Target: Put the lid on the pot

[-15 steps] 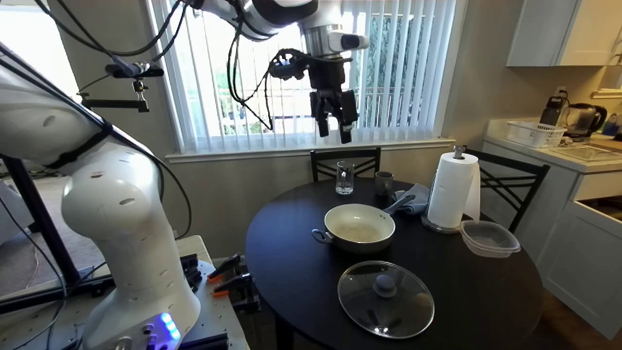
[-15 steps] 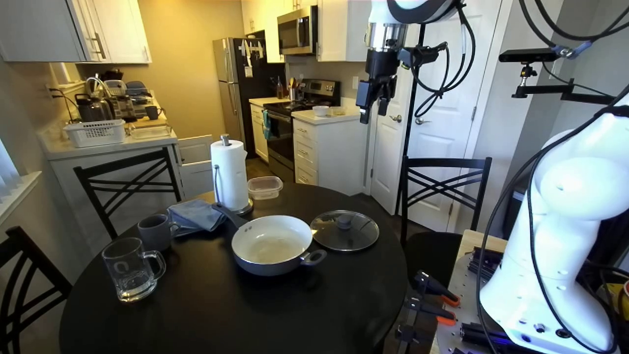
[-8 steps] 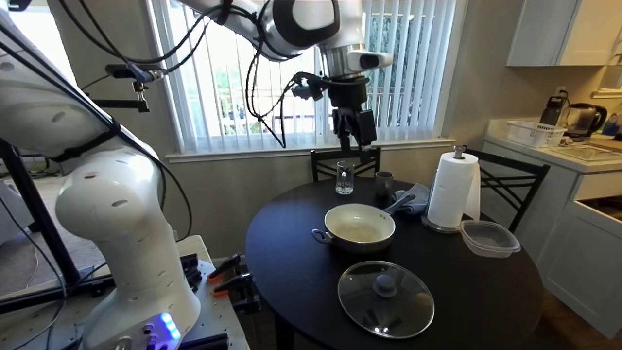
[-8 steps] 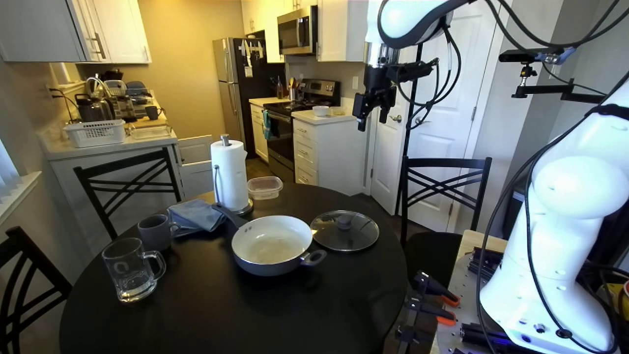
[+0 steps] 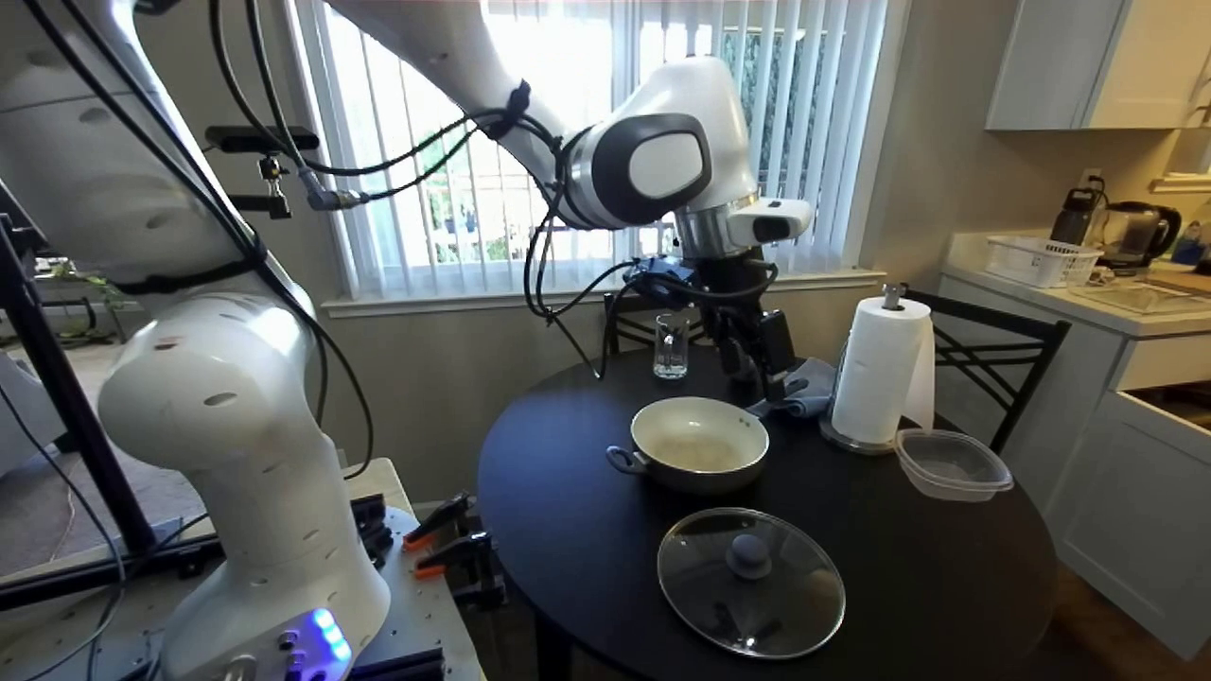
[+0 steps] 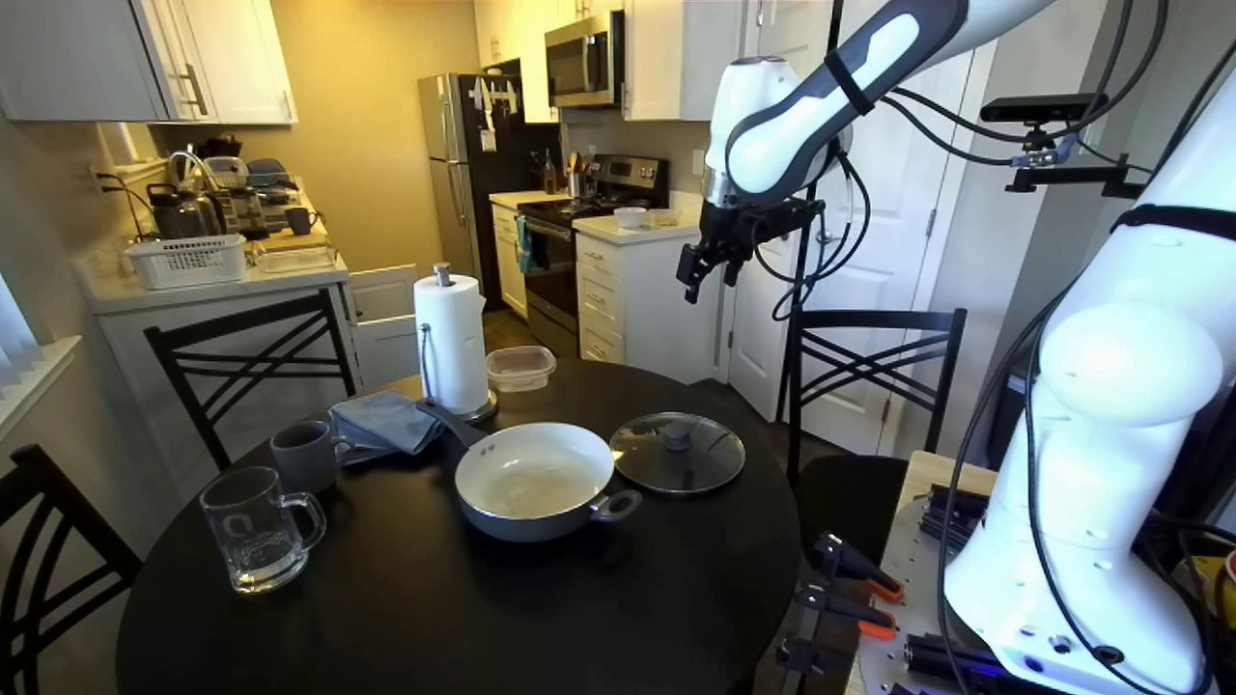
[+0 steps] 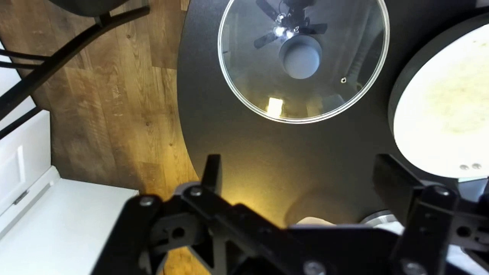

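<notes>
Well below the end effector [image 7: 297, 170], which hangs spread and empty, the lid [image 7: 302, 59] lies on the table [image 7: 244, 147] beside the uncovered pot [image 7: 449, 105], so grasping, lifting and placing it all seem left to do.

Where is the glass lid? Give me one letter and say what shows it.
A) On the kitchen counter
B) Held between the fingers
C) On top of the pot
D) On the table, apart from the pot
D, since the wrist view shows the lid lying on the table, with a dark strip of that table visible between it and the pot.
</notes>
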`<state>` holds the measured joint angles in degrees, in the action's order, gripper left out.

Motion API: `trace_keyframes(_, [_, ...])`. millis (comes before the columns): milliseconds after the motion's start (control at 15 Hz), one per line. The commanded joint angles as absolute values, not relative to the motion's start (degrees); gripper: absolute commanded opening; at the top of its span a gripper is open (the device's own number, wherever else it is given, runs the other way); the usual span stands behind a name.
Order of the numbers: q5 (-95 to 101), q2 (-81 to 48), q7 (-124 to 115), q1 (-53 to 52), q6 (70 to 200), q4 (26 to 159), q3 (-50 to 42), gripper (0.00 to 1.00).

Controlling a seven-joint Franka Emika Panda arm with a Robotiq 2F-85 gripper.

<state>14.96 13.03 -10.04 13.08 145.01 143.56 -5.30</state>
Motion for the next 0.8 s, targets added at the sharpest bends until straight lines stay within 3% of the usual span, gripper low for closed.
trace_keyframes(0, [15.0, 12.6, -10.0, 12.8, 144.8, 143.3, -5.7, 1.00])
trace_keyframes(467, [14.9, 13.8, -9.9, 12.7, 144.7, 143.0, -5.5, 1.00])
trace_keyframes(733, [12.0, 3.3, -6.6, 12.4, 146.8, 135.8, -7.6, 1.00])
